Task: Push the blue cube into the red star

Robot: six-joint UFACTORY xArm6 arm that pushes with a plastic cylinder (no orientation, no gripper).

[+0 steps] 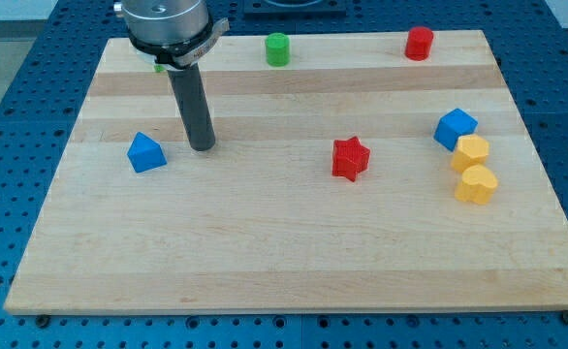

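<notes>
Pale wooden bench point(265, 262) carries the blue cube point(456, 128) at the view's right, well apart from the red star point(351, 158); my tip point(203, 147), an end effector holding nothing, should circle behind the cube's right and shove leftward.

green block point(158, 67) mostly hidden behind arm point(168, 24)

Tip point(203, 147) nr blue triangular block point(145, 153); blue cube point(455, 128) far right.
</notes>
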